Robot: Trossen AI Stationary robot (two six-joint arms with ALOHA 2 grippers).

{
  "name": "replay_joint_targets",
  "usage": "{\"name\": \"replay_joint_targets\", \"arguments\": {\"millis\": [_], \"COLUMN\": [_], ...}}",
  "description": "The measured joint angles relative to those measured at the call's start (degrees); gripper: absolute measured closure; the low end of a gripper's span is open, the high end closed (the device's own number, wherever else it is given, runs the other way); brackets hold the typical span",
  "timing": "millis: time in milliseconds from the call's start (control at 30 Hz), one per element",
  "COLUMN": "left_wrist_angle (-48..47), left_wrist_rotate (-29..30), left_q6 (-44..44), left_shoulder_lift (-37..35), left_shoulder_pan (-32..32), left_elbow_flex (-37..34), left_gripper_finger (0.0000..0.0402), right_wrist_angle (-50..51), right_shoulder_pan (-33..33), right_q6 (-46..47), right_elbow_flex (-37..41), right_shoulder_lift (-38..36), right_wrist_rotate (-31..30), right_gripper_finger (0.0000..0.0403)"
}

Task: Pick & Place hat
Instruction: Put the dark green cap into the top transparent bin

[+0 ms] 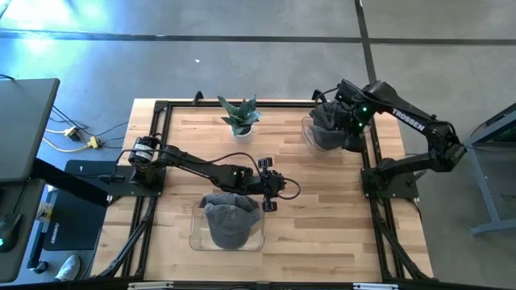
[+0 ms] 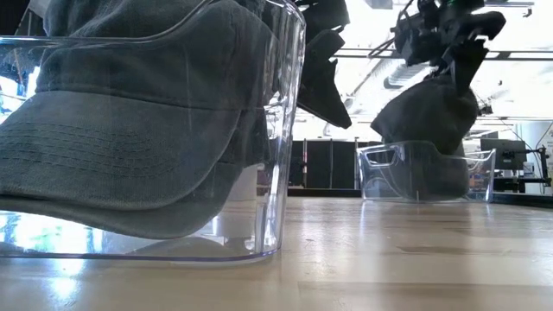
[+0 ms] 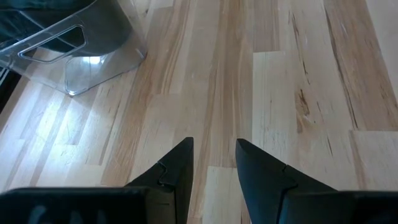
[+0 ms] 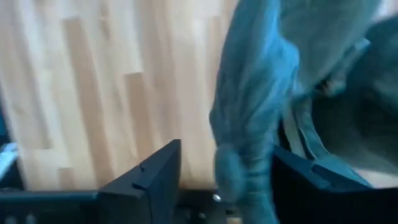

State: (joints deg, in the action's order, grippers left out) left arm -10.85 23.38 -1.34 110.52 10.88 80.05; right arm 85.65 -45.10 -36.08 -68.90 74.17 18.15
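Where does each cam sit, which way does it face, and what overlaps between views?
High: overhead, straight down on the table; both arms, potted plant.
Low: table height, level across; near bin with hat, far bin behind.
Left wrist: looks past left gripper, jaws apart and empty, at bare wood.
Right wrist: right gripper with grey hat between its open fingers.
Shared: high and low both show the two bins.
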Motion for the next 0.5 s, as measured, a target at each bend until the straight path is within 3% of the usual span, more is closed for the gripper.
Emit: {"name": "replay_joint_targets", "arguments": {"millis": [133,333,400,500], "left_wrist_angle": [0.67,0.3,0.17,0.54], "left_wrist_rotate": [0.02,-0.2,-0.22,0.44], "left_q6": [0.0,1.11,1.11,1.11], "left_shoulder_lift": [0.9,1.31,1.31,1.31], "left_shoulder_pan": [0.01,-0.03,-0.03,0.0], "left_elbow_flex": [0.02,-0.02,-0.04,-0.04], "left_gripper_finger": [0.0287,0.0287,0.0287,0.0287], "right_wrist_angle": [1.25,3.74,4.33,4.35], "right_shoulder_pan": [0.85,0.9,0.9,0.9], "right_q6": [-0.28,-0.35,-0.33,0.56], "right_elbow_flex": [0.0,0.0,0.0,0.0], "right_shoulder_lift": [0.0,0.0,-0.02,-0.02], "right_wrist_rotate": [5.14,5.81,6.56,11.14], "right_gripper_finger": [0.0256,0.0378,0.0384,0.0359]}}
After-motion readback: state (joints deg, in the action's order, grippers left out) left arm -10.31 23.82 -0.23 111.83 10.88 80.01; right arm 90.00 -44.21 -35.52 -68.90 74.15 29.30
